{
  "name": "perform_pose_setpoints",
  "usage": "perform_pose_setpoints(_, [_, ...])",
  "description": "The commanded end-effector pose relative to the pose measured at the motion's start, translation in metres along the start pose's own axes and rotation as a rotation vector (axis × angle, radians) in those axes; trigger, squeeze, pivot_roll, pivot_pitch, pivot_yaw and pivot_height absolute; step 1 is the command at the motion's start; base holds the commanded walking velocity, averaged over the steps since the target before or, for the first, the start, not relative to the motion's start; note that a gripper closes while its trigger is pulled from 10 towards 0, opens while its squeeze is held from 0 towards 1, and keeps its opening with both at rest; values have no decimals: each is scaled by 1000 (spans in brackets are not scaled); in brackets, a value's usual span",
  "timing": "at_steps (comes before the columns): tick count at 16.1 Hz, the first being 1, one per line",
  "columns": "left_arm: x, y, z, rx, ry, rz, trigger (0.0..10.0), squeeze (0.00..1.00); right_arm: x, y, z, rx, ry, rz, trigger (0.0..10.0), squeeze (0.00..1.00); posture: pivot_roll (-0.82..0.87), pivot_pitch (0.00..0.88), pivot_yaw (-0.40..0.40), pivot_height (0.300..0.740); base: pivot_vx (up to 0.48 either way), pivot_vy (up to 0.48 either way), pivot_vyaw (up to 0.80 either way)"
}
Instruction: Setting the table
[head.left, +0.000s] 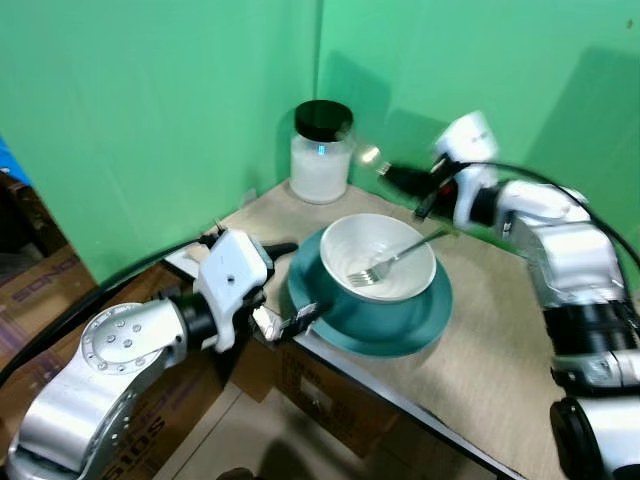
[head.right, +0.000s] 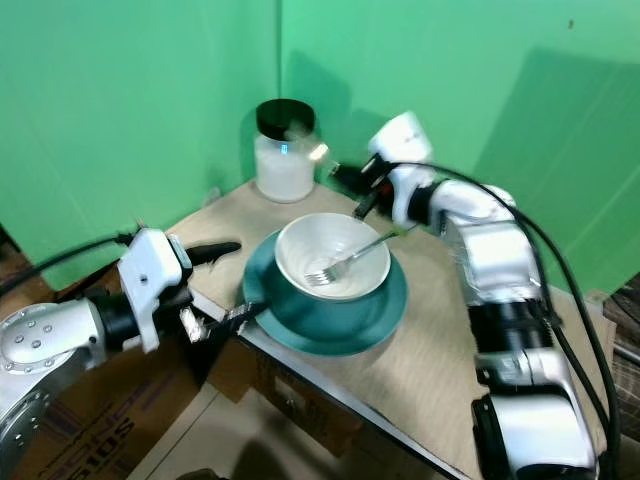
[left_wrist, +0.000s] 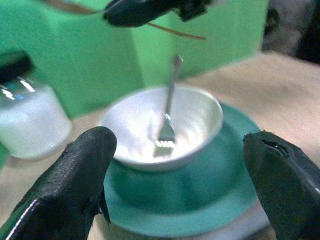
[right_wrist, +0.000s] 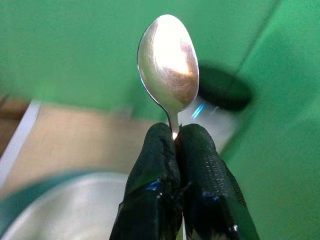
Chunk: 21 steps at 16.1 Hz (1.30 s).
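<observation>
Here, the shiny metal spoon (right_wrist: 168, 62) is pinched in your right gripper (right_wrist: 176, 137) above the white ceramic bowl (head.left: 378, 258), behind its far rim. Lower slowly, clear of the fork (head.left: 395, 259). Left gripper (head.left: 283, 285) spread wide beside bowl's teal plate (head.left: 425, 320).

A staged test corner, not a lived-in home: plain green backdrop walls (head.left: 160, 110) fill the upper frame, a bare tabletop (head.left: 500, 370) is pushed into their corner, and printed cardboard boxes (head.left: 150, 430) sit beneath at lower left.
</observation>
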<state>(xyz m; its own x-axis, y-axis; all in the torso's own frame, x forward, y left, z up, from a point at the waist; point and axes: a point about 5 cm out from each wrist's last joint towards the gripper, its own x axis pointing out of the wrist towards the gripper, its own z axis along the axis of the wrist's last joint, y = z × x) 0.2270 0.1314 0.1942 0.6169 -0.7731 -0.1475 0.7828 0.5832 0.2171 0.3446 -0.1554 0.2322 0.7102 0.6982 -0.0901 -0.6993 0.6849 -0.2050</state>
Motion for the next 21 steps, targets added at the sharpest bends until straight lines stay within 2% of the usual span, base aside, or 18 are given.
perform_pose_setpoints(1, [3, 0, 6, 0, -16, 34, 10000, 0, -9, -2, 12, 23, -70, -67, 0, 0, -8, 0, -43, 740, 0, 0, 0])
perform_pose_setpoints(2, [9, 2, 7, -6, -19, 109, 10000, 0, -18, 3, 19, 59, -140, -150, 0, 0, -9, 0, -41, 740, 0, 0, 0])
perform_pose_setpoints(3, [12, 7, 7, -5, -15, 196, 10000, 0, -25, 14, 25, 96, -208, -203, 9098, 0, -13, 0, -36, 740, 0, 0, 0])
perform_pose_setpoints(4, [13, 12, 6, -13, -12, 278, 10000, 0, -29, 24, 29, 144, -245, -217, 10000, 0, -14, 0, -33, 740, 0, 0, 0])
perform_pose_setpoints(5, [12, 22, 7, -14, -23, 446, 10000, 0, -36, 45, 26, 238, -306, -316, 10000, 0, -17, 0, -34, 740, 0, 0, 0])
perform_pose_setpoints(6, [12, 23, 7, -15, -30, 481, 10000, 0, -38, 49, 22, 279, -316, -357, 10000, 0, -16, 0, -36, 740, 0, 0, 0])
perform_pose_setpoints(8, [15, 15, 8, -24, -40, 458, 10000, 0, -48, 66, 1, 332, -283, -476, 10000, 0, -21, 0, -28, 740, 0, 0, 0])
perform_pose_setpoints(9, [15, 15, 8, -11, -35, 463, 10000, 0, -51, 67, -1, 317, -280, -499, 10000, 0, -27, 0, -22, 740, 0, 0, -688])
perform_pose_setpoints(12, [19, 13, 5, -30, -36, 505, 10000, 0, -79, 69, -10, 246, -236, -663, 10000, 0, -35, 7, -13, 740, 0, 0, -800])
perform_pose_setpoints(15, [12, 12, 1, -30, -35, 537, 10000, 0, -96, 74, -21, 189, -150, -761, 10000, 0, -52, 5, 6, 740, 0, 0, -800])
perform_pose_setpoints(18, [10, 13, 0, -22, -34, 545, 10000, 0, -114, 83, -25, 245, -127, -837, 10000, 0, -46, 9, 50, 740, 0, 0, -785])
perform_pose_setpoints(19, [11, 15, 3, -21, -42, 547, 10000, 0, -126, 81, -30, 199, -103, -910, 10000, 0, -48, 14, 60, 740, 0, 0, -763])
perform_pose_setpoints(20, [11, 18, 4, -12, -45, 565, 10000, 0, -128, 80, -34, 197, -90, -909, 10000, 0, -49, 17, 57, 740, 0, 0, -756])
perform_pose_setpoints(21, [10, 20, 2, -23, -41, 587, 10000, 0, -122, 77, -32, 184, -101, -930, 10000, 0, -46, 19, 54, 740, 0, 0, -756])
